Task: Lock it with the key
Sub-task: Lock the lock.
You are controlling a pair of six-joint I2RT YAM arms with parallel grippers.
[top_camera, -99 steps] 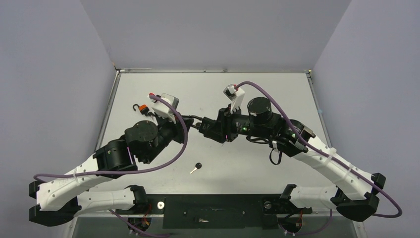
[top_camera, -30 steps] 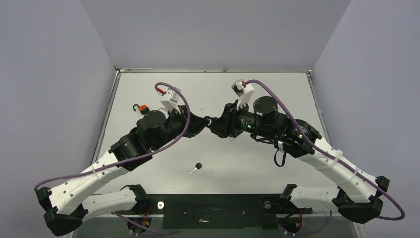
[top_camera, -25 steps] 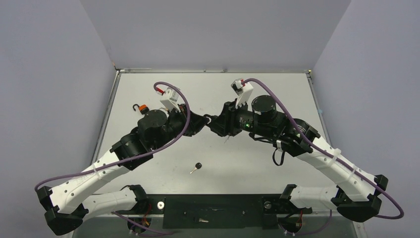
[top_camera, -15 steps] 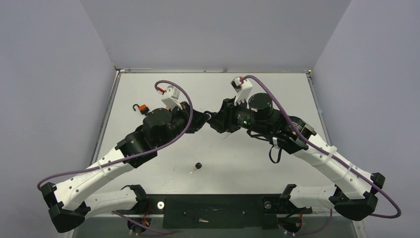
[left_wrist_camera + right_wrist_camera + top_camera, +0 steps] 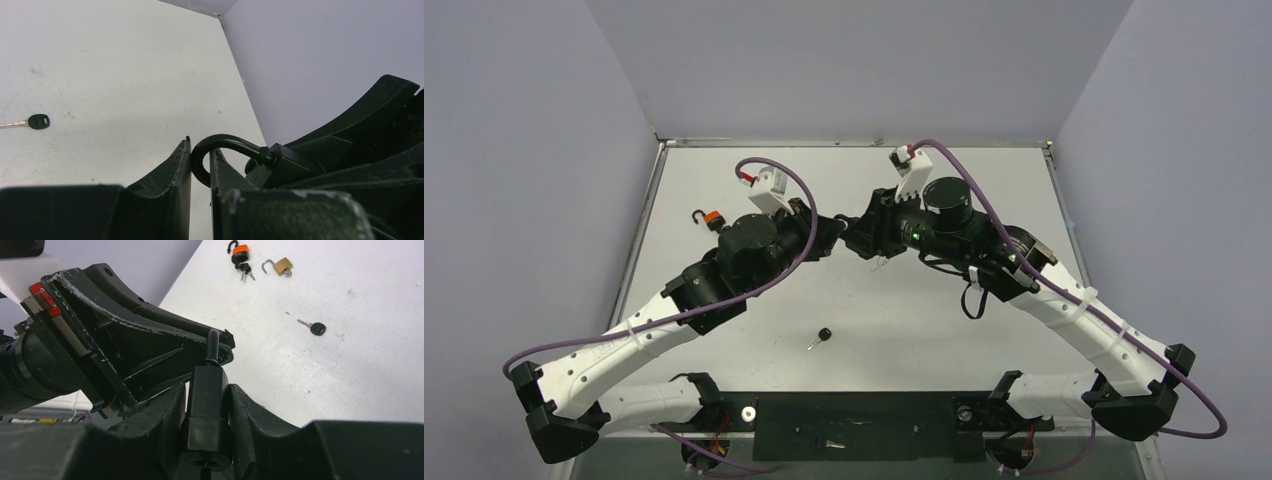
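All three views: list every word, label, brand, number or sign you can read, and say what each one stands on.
None: no text can be read in any view.
The black padlock shows plain dark faces, no print visible.
The orange padlock and the brass padlock are too small to show any marking.
The key has a black head with nothing legible on it.
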